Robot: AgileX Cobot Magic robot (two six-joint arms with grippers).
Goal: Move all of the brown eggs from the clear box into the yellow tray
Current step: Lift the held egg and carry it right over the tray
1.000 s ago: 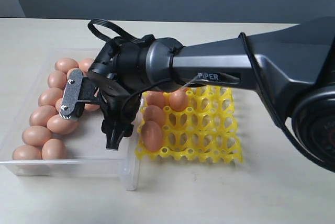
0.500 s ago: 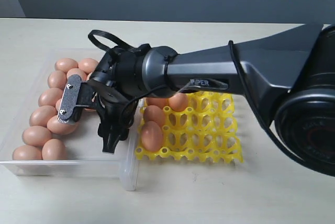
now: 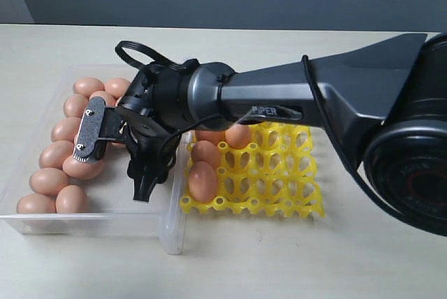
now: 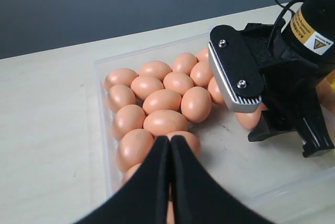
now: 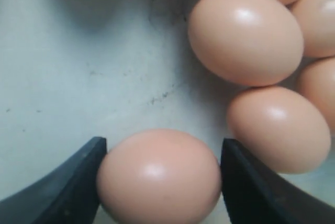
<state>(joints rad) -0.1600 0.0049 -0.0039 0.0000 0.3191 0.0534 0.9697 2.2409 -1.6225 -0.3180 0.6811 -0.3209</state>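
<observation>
Table (image 3: 279,264): pale and flat, with the clear box (image 3: 84,223) right beside the yellow tray (image 3: 293,187).
Brown eggs (image 3: 49,180): most lie in the box, and a few sit in the tray already.
Change: my right gripper (image 3: 115,159) has dipped lower into the box.
Jaws: wide apart, with one egg (image 5: 157,177) between them, close at both sides, not lifted.
Meaning: I think a soft squeeze comes next.

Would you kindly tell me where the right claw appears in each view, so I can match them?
Exterior view: the right claw left of centre, over the clear box.
Left wrist view: picture's upper right, beside the brown eggs.
Right wrist view: its fingers in the picture's lower corners, flanking one egg.
Shared landmark: the egg cluster in the clear box.
</observation>
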